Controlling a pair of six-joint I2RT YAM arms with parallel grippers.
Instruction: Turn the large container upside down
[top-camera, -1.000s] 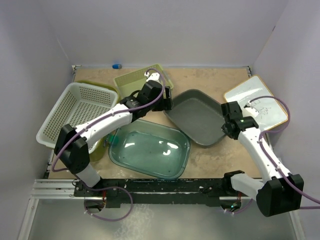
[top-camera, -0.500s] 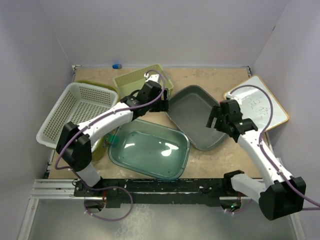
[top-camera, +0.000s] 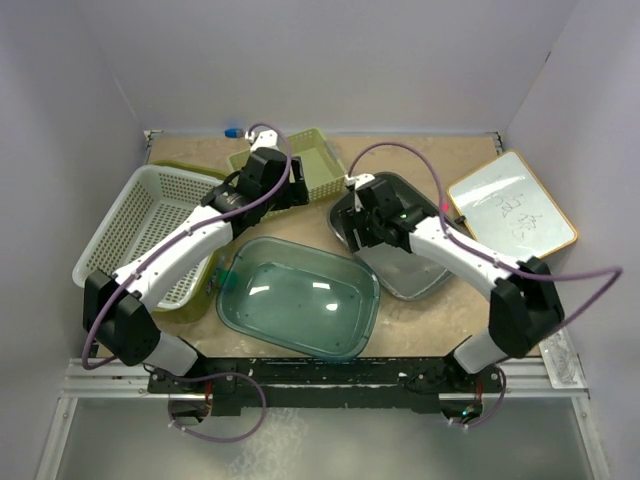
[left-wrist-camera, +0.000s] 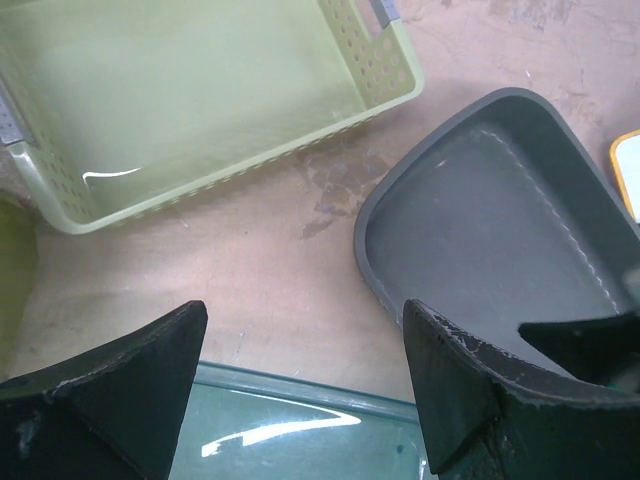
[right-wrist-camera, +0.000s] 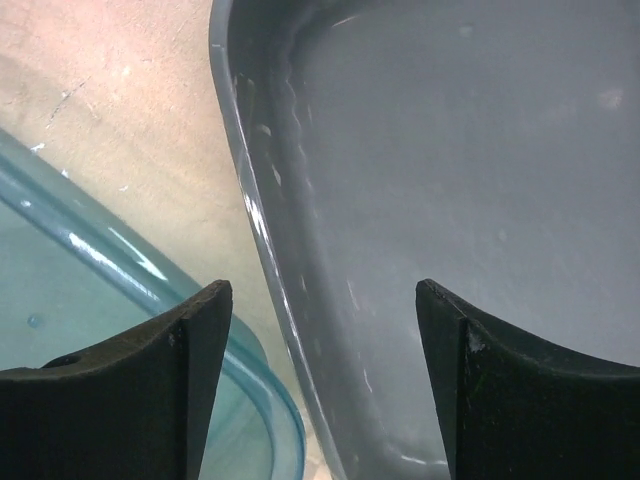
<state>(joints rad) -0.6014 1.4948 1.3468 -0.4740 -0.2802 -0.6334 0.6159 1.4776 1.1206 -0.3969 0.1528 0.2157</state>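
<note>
The right arm stretches from its base across the table and bends leftward, so its wrist hangs over the left end of the grey container. The right gripper points down with its fingers spread wide and nothing between them but the container's rim. In its own camera the right gripper straddles that curved rim, one finger over the inside of the grey container, the other out over the edge of the clear teal tub just beside it. I cannot tell whether either finger touches. The grey container sits open side up on the table. The left arm reaches forward in a long arc, and the left gripper is also spread and empty. From its wrist, the left gripper hangs above bare table, with the grey container ahead to its right, the green basket ahead to its left, and the teal tub under its fingers.
</note>
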